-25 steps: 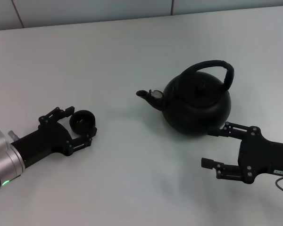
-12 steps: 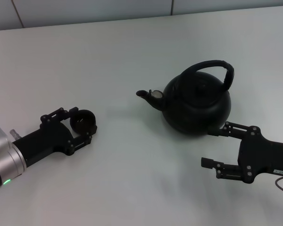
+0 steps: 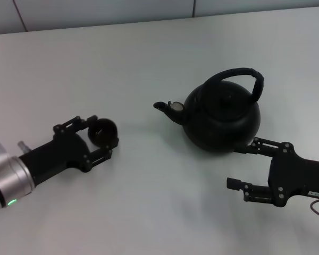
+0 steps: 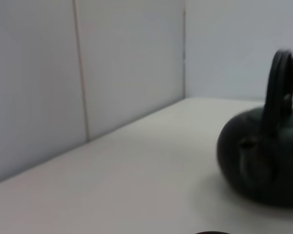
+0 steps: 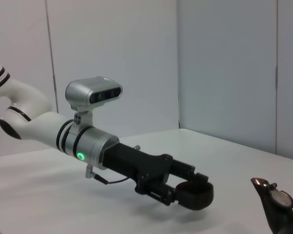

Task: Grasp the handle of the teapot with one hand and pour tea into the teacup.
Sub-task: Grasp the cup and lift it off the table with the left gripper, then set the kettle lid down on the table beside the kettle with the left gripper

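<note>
Left end effector (image 3: 102,139), clamped on the teacup (image 3: 104,131), has carried it closer to the teapot (image 3: 221,119) on the bench (image 3: 149,64). Right end effector (image 3: 243,167) open just beside teapot, handle (image 3: 239,76) ungrasped; pouring not begun.

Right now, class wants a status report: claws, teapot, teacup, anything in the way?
Left claw shut on teacup, carried toward teapot. Right claw open, low beside teapot; handle ungrasped. Table between them clear.

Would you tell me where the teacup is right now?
In the head view, the teacup is at the table's left, between the left gripper's fingers, well left of the teapot's spout.
</note>
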Robot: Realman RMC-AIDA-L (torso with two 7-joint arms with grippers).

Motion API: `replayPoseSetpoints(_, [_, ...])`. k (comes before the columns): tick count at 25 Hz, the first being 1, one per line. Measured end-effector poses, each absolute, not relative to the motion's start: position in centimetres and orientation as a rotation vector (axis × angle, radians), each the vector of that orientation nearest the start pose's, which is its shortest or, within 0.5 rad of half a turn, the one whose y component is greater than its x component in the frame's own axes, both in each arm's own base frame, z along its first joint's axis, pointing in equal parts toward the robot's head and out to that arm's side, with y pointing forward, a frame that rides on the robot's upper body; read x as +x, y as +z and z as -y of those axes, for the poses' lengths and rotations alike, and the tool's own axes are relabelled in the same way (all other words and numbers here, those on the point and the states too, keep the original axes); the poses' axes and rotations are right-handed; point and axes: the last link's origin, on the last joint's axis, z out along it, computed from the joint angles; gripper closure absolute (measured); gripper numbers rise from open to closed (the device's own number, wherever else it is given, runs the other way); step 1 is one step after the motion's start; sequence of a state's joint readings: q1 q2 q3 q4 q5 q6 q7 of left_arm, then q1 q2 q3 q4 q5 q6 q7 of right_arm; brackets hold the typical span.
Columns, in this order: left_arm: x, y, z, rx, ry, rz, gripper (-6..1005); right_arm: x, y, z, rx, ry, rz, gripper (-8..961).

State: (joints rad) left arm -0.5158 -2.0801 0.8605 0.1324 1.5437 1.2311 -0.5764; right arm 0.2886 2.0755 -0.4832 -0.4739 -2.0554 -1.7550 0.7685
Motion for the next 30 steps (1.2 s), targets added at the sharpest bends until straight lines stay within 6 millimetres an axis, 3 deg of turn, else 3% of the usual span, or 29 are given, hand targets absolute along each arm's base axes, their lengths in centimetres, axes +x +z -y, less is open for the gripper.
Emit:
replayPoseSetpoints(7, [-26.9,-9.2,-31.2,-2.578,-0.686,0.274,313,32.5,-0.8,-22.5,-2.618,0.824,-0.297,208])
replayPoseSetpoints(15, [-25.6,-10.2,-32.1,-2.615,-0.667,0.261,313,32.5,-0.8,-22.5,-2.619,0.826,-0.295,208])
replayPoseSetpoints(30, [-26.4,-10.9,-31.9,-2.622,-0.58,0.271,312,32.4,-0.8,-22.7,-2.62,0.824,-0.288,209])
